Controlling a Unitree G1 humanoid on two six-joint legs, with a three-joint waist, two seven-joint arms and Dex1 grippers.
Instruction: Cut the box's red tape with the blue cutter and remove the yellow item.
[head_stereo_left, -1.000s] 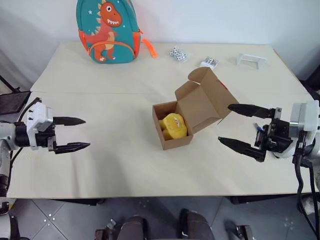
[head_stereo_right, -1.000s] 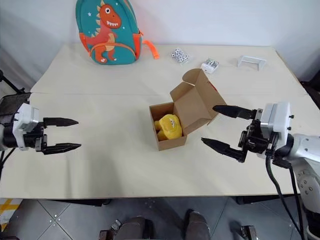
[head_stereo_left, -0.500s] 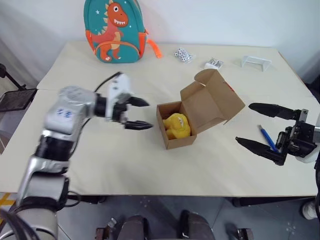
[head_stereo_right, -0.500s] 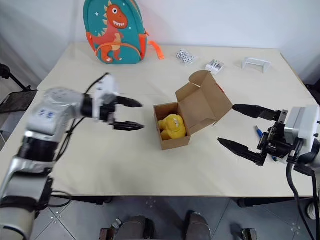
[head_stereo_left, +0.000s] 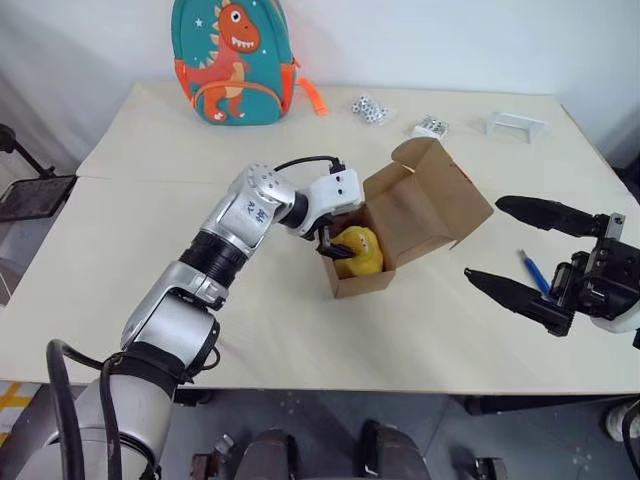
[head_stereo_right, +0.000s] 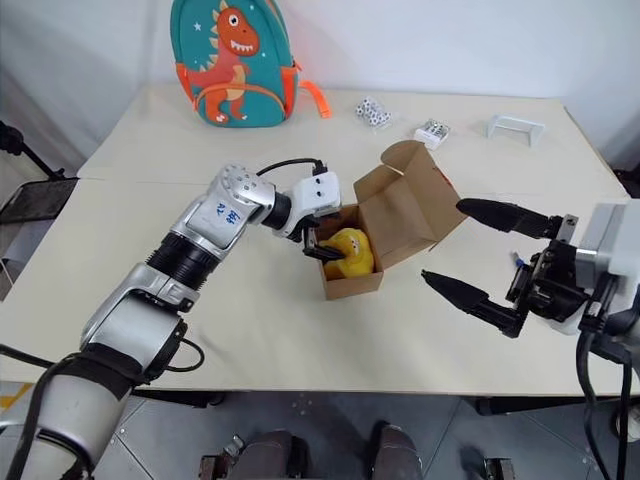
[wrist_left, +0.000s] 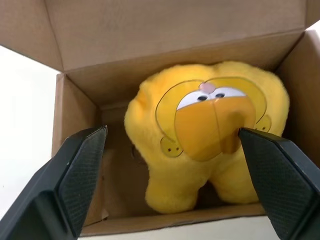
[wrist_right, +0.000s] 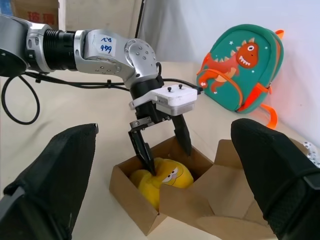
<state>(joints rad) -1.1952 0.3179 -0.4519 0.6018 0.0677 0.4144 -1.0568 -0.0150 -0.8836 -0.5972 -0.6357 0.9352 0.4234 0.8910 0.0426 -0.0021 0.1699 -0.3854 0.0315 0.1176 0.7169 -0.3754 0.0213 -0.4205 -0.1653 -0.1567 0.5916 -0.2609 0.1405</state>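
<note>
The left gripper (wrist_right: 161, 142), fingers spread wide, reaches into the open box (head_stereo_left: 400, 222), one finger (wrist_left: 70, 175) on each side of the yellow item (wrist_left: 207, 135), a plush toy lying inside against the near wall. The fingers straddle it without yet pinching; contact cannot be told. The lid stands up and back, with a sliver of the red tape (head_stereo_left: 462, 172) on its outer face, so the cutting appears done and the removal is the step in hand. The next move likely calls for closing squarely on the soft toy, then lifting straight up past the cardboard walls without dragging the light box along.

The right gripper (head_stereo_left: 530, 257) hangs open and empty over the table's right end, well apart from the box, with the blue cutter (head_stereo_left: 532, 274) lying on the table just beyond it.

The pale table (head_stereo_left: 150, 240) also carries a dinosaur backpack (head_stereo_left: 232, 58), some dice (head_stereo_left: 366, 109) and a small white stand (head_stereo_left: 517, 125) along its far edge, before a plain white wall.
</note>
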